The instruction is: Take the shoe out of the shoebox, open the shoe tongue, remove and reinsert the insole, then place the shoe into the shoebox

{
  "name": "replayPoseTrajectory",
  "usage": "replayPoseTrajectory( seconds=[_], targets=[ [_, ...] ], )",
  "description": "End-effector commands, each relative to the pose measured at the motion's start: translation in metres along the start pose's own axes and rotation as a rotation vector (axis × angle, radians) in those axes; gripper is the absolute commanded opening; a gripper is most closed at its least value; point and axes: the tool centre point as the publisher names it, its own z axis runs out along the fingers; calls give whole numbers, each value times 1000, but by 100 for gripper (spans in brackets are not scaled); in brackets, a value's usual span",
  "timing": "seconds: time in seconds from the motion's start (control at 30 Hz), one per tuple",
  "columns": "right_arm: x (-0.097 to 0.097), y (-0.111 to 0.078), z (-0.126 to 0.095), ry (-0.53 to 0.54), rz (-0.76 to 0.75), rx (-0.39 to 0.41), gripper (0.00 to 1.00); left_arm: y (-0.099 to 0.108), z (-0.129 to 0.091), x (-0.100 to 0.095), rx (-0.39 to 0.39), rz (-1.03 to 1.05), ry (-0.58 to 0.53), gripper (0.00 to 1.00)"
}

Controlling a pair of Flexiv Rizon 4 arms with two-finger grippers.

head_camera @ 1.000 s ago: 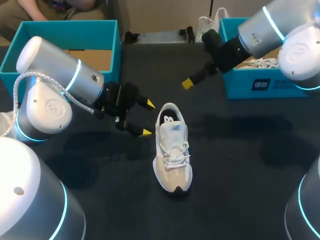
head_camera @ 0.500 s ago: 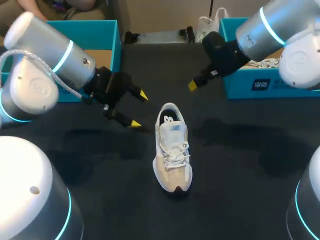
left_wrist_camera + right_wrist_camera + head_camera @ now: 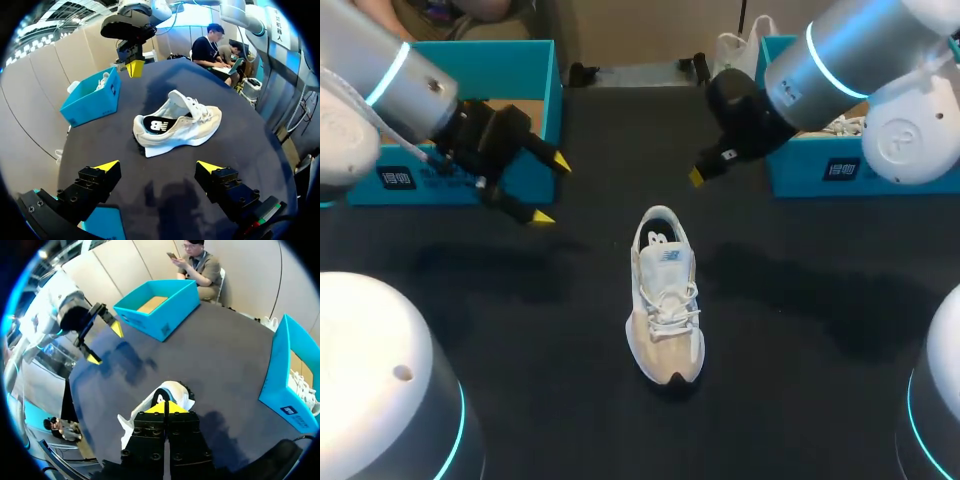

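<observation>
Shoe (image 3: 665, 300) sits upright mid-table (image 3: 800, 300), untouched. Left gripper (image 3: 551, 190) fingers spread wide, empty, by left shoebox (image 3: 510, 60). Right gripper (image 3: 697, 177) fingers pressed together, empty, beside right shoebox (image 3: 820, 175).

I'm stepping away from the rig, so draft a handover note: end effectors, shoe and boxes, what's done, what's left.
Left end effector: open, empty, beside the left shoebox.
Right end effector: shut, empty, near the right shoebox, which holds another shoe.
Shoe: upright mid-table, neither end effector touching it.
Done: shoe is out of the box; an insole lies inside it. Whether it was already removed and reinserted cannot be told.
Left: confirm tongue and insole steps, then place the shoe into the shoebox.
</observation>
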Motion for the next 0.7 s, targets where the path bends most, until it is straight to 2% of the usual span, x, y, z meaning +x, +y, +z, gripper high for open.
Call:
replayPoseTrajectory(
  seconds=[0.03,0.17,0.2,0.27,0.3,0.5,0.6,0.7],
  targets=[
    [1,-1,0,-5,1,0,0,6,-33,2,-27,5,-7,100],
    [1,-1,4,-22,10,-7,0,12,-48,-1,-37,-7,-41,100],
    [2,0,6,-37,32,-35,0,13,-51,-2,-39,-5,-46,100],
    [2,0,12,-117,47,-6,0,16,-57,-5,-54,-11,-56,100],
    [3,1,14,-154,53,-32,0,18,-61,-7,-61,-15,-63,100],
    [8,5,22,-297,111,-17,0,32,-74,-23,-70,-66,-105,100],
    [13,7,27,-352,122,29,0,36,-75,-31,-90,-89,-123,100],
    [16,7,35,-368,159,55,0,36,-75,-31,-90,-89,-123,100]
  ],
)
